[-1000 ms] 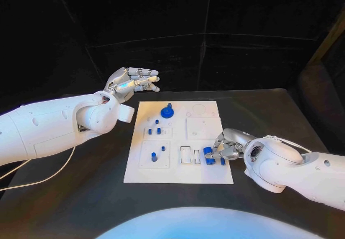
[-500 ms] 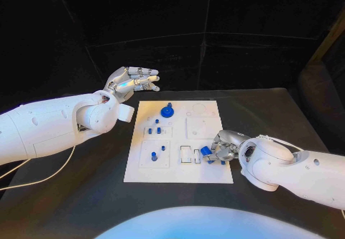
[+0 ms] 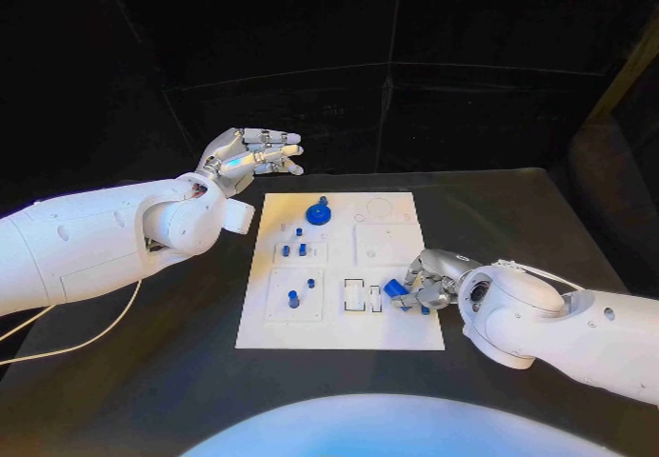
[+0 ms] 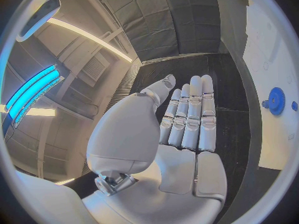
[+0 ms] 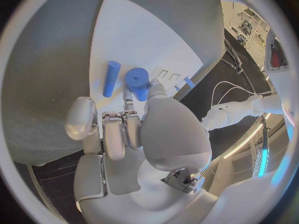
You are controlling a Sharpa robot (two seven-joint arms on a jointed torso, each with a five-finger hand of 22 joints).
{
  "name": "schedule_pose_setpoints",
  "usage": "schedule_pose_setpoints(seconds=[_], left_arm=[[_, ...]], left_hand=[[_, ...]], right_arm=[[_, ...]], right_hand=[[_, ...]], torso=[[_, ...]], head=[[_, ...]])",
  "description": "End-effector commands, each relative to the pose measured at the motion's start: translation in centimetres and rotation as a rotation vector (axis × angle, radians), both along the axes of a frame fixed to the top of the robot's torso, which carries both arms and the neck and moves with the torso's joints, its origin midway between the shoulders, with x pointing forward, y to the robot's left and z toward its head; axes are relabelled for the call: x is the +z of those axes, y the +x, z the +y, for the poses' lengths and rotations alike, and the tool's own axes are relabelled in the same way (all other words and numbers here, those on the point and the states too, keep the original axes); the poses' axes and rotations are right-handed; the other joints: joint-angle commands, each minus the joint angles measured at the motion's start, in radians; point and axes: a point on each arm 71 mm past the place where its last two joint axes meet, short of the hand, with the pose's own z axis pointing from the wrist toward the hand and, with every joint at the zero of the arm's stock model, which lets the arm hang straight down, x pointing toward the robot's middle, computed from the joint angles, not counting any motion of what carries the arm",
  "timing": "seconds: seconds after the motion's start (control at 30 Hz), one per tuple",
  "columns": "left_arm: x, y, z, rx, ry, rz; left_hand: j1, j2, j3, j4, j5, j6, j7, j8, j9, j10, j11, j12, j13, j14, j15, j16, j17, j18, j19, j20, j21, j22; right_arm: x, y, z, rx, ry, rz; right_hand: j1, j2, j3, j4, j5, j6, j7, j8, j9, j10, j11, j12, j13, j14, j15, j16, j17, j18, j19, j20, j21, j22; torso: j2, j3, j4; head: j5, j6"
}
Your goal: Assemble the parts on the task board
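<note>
The white task board (image 3: 344,324) lies in the middle of the black table. My right hand (image 3: 429,279) rests at the board's right edge and pinches a short blue cylinder (image 3: 395,288) (image 5: 137,83) between thumb and fingers, just right of the rectangular slots (image 3: 364,295). A thin blue rod (image 5: 111,78) stands upright on the board beside the cylinder. My left hand (image 3: 254,157) (image 4: 187,129) hangs above the table beyond the board's far left corner, fingers straight and holding nothing. A blue gear (image 3: 319,213) (image 4: 274,101) stands at the board's far end.
Small blue pegs (image 3: 292,250) stand in the left column of the board, with another peg (image 3: 292,300) nearer me. A white cable (image 3: 83,338) runs over the table at the left. Black table surrounds the board on every side.
My right hand has shifted slightly left and away from me, carrying the blue cylinder closer to the slots. The left hand has stayed still.
</note>
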Motion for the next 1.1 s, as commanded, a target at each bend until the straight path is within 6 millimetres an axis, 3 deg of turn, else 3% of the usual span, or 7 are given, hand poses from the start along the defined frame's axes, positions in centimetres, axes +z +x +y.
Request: schedule_pose_setpoints(seconds=[0.03, 0.5, 0.7, 0.83, 1.1], left_arm=[[0.1, 0.0, -0.1, -0.011, -0.009, -0.002], [0.1, -0.1, -0.2, -0.017, -0.011, 0.0], [0.1, -0.1, -0.2, -0.018, -0.011, 0.0], [0.1, -0.2, -0.3, -0.021, -0.013, 0.0], [0.2, -0.2, -0.4, -0.022, -0.014, 0.0]], left_hand=[[0.004, -0.002, -0.005, -0.003, -0.003, -0.004, 0.0, 0.003, 0.001, -0.008, 0.0, 0.004, -0.001, 0.005, 0.003, -0.004, -0.001, 0.008, 0.006, 0.002, -0.006, -0.002], [0.004, -0.002, -0.005, -0.003, -0.003, -0.004, 0.0, 0.003, 0.001, -0.008, 0.0, 0.004, -0.001, 0.005, 0.003, -0.004, -0.001, 0.008, 0.006, 0.002, -0.006, -0.002], [0.004, -0.002, -0.005, -0.003, -0.003, -0.004, 0.0, 0.003, 0.001, -0.008, 0.0, 0.004, -0.001, 0.005, 0.003, -0.004, -0.001, 0.008, 0.006, 0.002, -0.006, -0.002], [0.004, -0.002, -0.005, -0.003, -0.003, -0.004, 0.0, 0.003, 0.001, -0.008, 0.0, 0.004, -0.001, 0.005, 0.003, -0.004, -0.001, 0.008, 0.006, 0.002, -0.006, -0.002], [0.004, -0.002, -0.005, -0.003, -0.003, -0.004, 0.0, 0.003, 0.001, -0.008, 0.0, 0.004, -0.001, 0.005, 0.003, -0.004, -0.001, 0.008, 0.006, 0.002, -0.006, -0.002]], right_arm=[[0.6, -0.4, -0.4, -0.043, 0.06, -0.042], [2.0, -1.3, 0.4, -0.087, 0.191, -0.071], [1.8, -1.2, 1.9, -0.059, 0.203, -0.049], [1.6, -1.1, 3.0, -0.039, 0.205, -0.033], [0.8, -0.7, 4.7, -0.006, 0.18, 0.022]], right_hand=[[-0.001, 0.016, 0.0, -0.009, 0.017, 0.011, -0.003, 0.01, 0.01, 0.053, -0.009, 0.001, 0.167, 0.096, -0.008, 0.007, 0.232, -0.006, 0.002, -0.004, 0.002, 0.002], [-0.016, 0.029, -0.011, 0.0, 0.041, 0.009, -0.004, 0.012, 0.014, 0.054, -0.011, 0.0, 0.168, 0.095, -0.009, 0.006, 0.23, -0.005, 0.0, -0.006, 0.0, -0.002], [-0.03, 0.028, -0.024, 0.009, 0.032, 0.008, -0.005, 0.013, 0.016, 0.053, -0.011, -0.003, 0.166, 0.095, -0.01, 0.005, 0.229, -0.005, -0.001, -0.007, -0.002, -0.005], [-0.035, 0.03, -0.028, 0.014, 0.027, 0.008, -0.005, 0.013, 0.018, 0.052, -0.011, -0.006, 0.163, 0.095, -0.01, 0.005, 0.228, -0.004, -0.002, -0.007, -0.003, -0.007], [-0.061, 0.04, -0.047, 0.025, 0.002, 0.021, -0.012, 0.023, 0.025, 0.049, -0.016, -0.014, 0.157, 0.094, -0.013, 0.004, 0.225, -0.003, -0.003, -0.009, -0.005, -0.01]], torso=[[-0.001, -0.0008, 0.0002], [0.002, -0.0022, 0.0029], [0.002, -0.0011, 0.0], [0.004, -0.0008, 0.0036], [0.002, -0.0007, 0.0008]], head=[[-0.002, 0.002], [-0.003, 0.008], [0.001, 0.008], [-0.001, 0.006], [0.004, 0.001]])
